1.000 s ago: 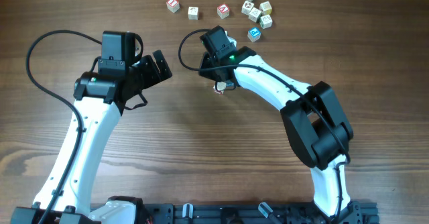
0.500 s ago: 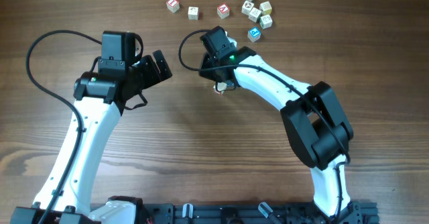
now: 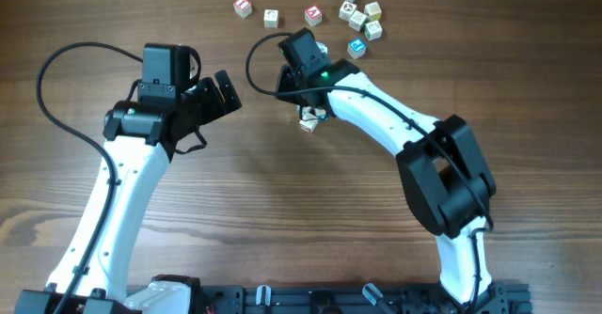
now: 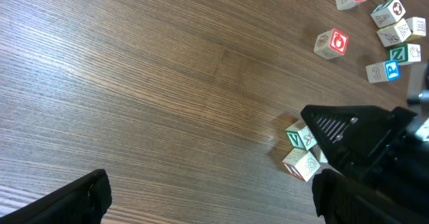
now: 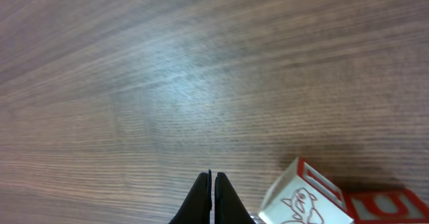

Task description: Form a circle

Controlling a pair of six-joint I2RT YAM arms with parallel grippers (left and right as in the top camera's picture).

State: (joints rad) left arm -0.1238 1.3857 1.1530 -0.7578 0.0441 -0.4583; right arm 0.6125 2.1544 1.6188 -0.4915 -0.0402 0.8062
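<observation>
The circle (image 4: 301,151) is a tight bunch of small pale letter cubes on the wooden table, one green-faced and one red-edged. In the overhead view the circle (image 3: 308,123) peeks out from under my right wrist. My right gripper (image 3: 312,114) is right over it, fingers shut with nothing between them. In the right wrist view the shut right gripper (image 5: 212,198) points at bare wood just left of the red-edged cube (image 5: 305,198). My left gripper (image 3: 226,90) hangs open and empty left of the cluster. In its own view the left gripper (image 4: 211,198) spans bare wood, and its right finger (image 4: 345,194) is close to the cubes.
Several loose letter cubes are scattered along the far edge: a red one (image 3: 243,6), a pale one (image 3: 271,16), a red one (image 3: 313,14), a group (image 3: 362,15), and a blue one (image 3: 356,46) beside the right arm.
My right wrist has shifted slightly up and back, so more of the cube cluster shows beneath it. The left arm has not moved.
</observation>
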